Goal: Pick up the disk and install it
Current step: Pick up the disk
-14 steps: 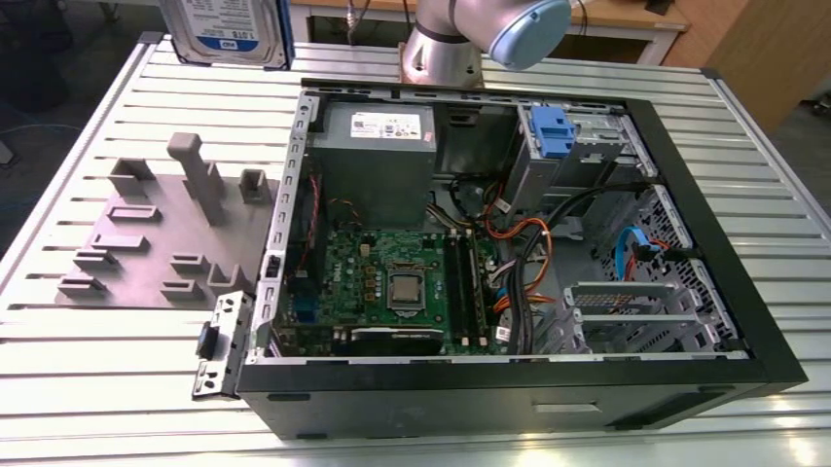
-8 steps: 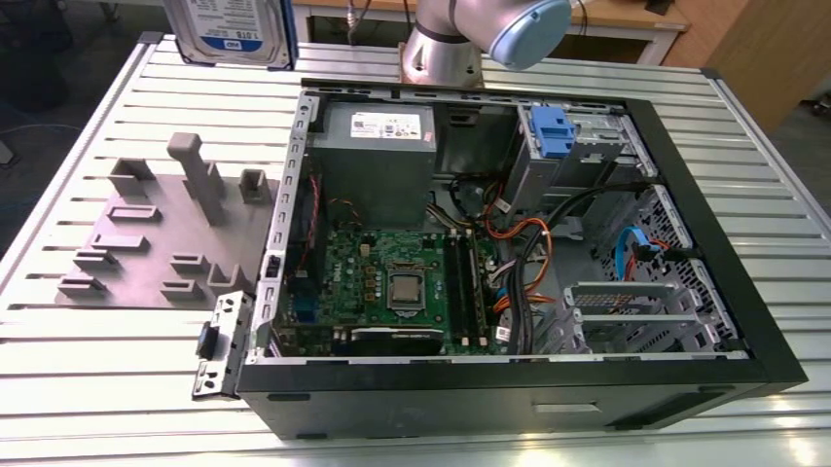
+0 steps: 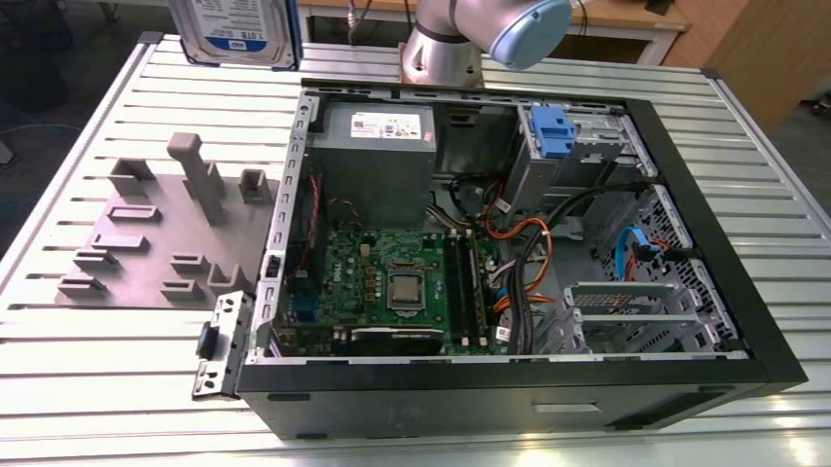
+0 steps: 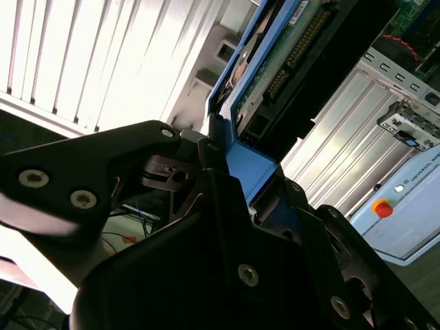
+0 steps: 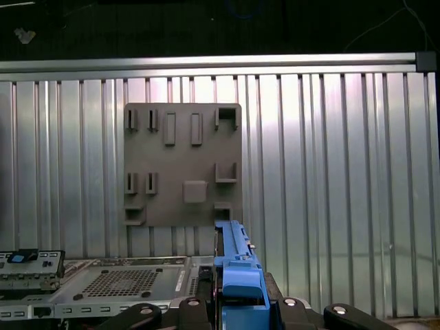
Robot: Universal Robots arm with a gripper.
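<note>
- The hand (image 4: 237, 172) is closed on one end of the disk (image 4: 275, 62). In the second wrist view its black fingers (image 4: 103, 172) press on the blue frame (image 4: 247, 168) from both sides.
- In that view the disk's long axis runs straight away from the hand. The board side and the connector row show.
- In the exterior view the disk (image 3: 240, 34) stands upright at the upper left of the frame. Its white-and-blue label faces the camera and its upper part is cut off by the frame's top edge.
- Its lower edge lies in front of the far left corner of the slatted desk (image 3: 117, 389). Whether it touches the desk I cannot tell.
- In the first wrist view the disk (image 5: 236, 261) shows edge-on as a narrow blue strip. It points at the near right corner of the grey slotted holder (image 5: 182, 165).
- The holder (image 3: 156, 243) lies flat at the exterior view's left, just beside the open computer case (image 3: 520, 389).
- The arm (image 3: 449, 44) rises at the top centre, between the disk and the case's far right corner. A second blue carrier (image 3: 552, 131) sits in a bay there.
- Bare slats lie open along the exterior view's left edge and lower left. In the first wrist view a broad bare stretch of desk (image 5: 330, 172) lies beside the holder.
</note>
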